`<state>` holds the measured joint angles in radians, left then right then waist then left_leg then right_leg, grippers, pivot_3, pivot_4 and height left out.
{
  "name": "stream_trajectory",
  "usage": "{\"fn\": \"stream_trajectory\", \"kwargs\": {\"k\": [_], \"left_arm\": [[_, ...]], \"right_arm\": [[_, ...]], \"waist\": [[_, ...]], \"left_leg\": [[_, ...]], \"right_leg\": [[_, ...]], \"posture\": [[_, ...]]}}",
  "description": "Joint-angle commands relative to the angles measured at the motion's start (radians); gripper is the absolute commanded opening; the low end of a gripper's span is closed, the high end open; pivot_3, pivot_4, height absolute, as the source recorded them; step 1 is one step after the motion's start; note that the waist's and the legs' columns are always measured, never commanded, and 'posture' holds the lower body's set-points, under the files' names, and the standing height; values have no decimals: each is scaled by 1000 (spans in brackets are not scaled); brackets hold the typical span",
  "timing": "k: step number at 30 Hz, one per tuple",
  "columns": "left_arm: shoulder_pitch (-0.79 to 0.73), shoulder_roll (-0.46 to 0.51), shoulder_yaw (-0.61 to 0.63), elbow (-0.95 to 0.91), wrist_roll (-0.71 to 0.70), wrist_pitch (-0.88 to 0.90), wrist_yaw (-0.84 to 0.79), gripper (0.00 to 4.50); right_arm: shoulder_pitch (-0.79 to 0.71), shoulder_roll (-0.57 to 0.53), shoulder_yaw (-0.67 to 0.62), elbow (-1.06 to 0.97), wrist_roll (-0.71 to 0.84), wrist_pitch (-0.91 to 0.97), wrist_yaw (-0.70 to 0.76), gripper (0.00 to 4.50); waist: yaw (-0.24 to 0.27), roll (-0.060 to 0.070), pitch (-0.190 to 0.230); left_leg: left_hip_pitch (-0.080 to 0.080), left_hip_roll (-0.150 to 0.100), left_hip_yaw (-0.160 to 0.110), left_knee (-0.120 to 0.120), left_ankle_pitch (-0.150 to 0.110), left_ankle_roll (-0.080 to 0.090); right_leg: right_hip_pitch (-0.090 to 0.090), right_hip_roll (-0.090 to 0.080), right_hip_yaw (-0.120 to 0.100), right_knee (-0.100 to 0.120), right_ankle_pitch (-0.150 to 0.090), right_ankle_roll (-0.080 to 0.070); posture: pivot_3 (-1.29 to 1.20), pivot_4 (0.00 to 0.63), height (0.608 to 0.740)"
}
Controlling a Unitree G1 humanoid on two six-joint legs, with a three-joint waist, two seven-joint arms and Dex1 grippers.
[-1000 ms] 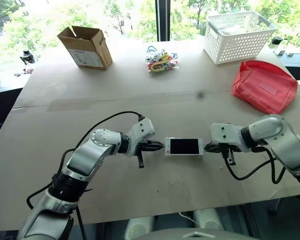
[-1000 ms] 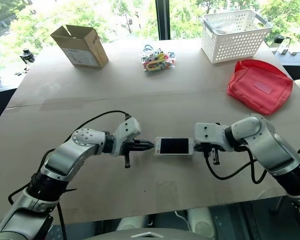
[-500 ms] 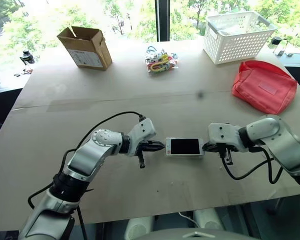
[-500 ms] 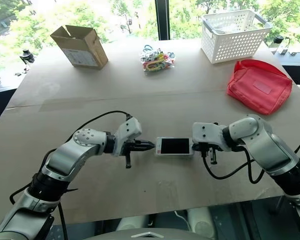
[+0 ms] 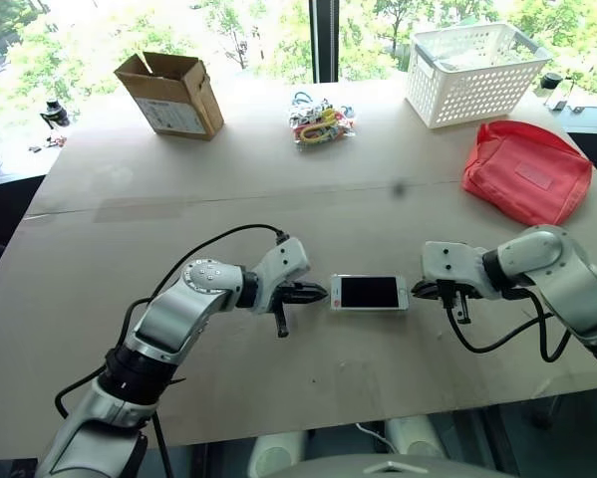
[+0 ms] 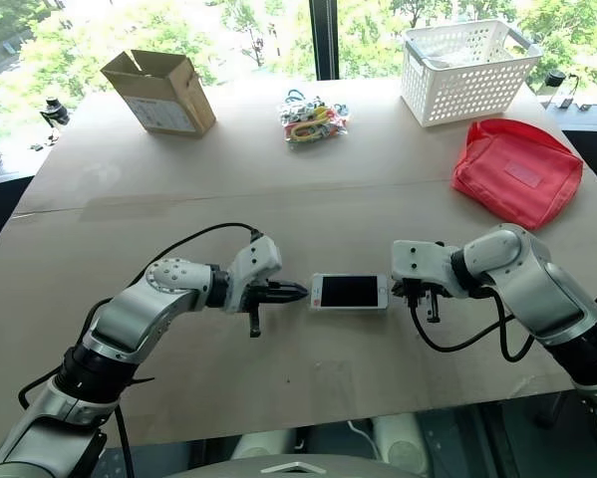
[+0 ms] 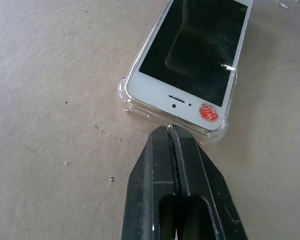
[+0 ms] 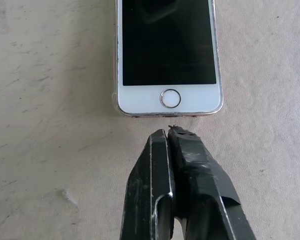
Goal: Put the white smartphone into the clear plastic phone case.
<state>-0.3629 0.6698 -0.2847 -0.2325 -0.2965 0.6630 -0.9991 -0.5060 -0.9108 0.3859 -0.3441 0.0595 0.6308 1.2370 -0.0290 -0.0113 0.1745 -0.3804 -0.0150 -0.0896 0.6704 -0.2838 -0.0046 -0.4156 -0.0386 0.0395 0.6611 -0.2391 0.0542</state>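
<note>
One phone [image 5: 369, 293] in one clear case [image 7: 127, 101], one cardboard box [image 5: 171, 94], one white basket [image 5: 474, 72], one red pouch [image 5: 526, 169], one bundle of coloured cables [image 5: 321, 121], all on one table [image 5: 178, 209]; two grippers, left [image 5: 321, 293] and right [image 5: 419, 292].

We've got a big tan table [image 5: 129, 299] here. Near the front sits the white smartphone [image 5: 369, 293], flat and screen up, inside the clear plastic phone case [image 7: 123, 95]. At the back there's a cardboard box [image 5: 170, 94], a bundle of colourful bits [image 5: 321, 121], a white basket [image 5: 474, 72], and a red pouch [image 5: 526, 169] on the right
</note>
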Motion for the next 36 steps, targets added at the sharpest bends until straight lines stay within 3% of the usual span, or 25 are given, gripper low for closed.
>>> {"fn": "stream_trajectory", "kwargs": {"k": [1, 23, 31, 36], "left_arm": [[4, -5, 0, -46, -6, -5, 1, 0], [-4, -25, -14, -45, -4, -2, 8, 0], [-11, -2, 41, -23, 1, -21, 7, 0], [-52, 22, 118, -13, -30, -34, -8, 0]], "right_arm": [[-16, -4, -10, -33, 3, 7, 0, 85], [-62, 112, 113, -86, -71, 119, -39, 85], [-34, 46, 44, -66, -59, 111, -19, 85], [22, -17, -96, -25, 7, 70, -28, 85]], "waist": [[0, 0, 0], [-10, -1, -1], [-7, -1, -1], [-3, -1, -1]], "left_leg": [[0, 0, 0, 0, 0, 0], [2, 0, 0, 0, 0, 0], [2, 0, 0, 1, 0, 0], [0, 0, 0, 1, 0, 0]], "right_leg": [[0, 0, 0, 0, 0, 0], [1, 1, 0, 1, 0, 0], [2, 1, 0, 1, 0, 0], [1, 0, -1, 0, 0, 0]], "posture": [[0, 150, 740], [0, 150, 740], [0, 150, 740], [0, 150, 740]]}}
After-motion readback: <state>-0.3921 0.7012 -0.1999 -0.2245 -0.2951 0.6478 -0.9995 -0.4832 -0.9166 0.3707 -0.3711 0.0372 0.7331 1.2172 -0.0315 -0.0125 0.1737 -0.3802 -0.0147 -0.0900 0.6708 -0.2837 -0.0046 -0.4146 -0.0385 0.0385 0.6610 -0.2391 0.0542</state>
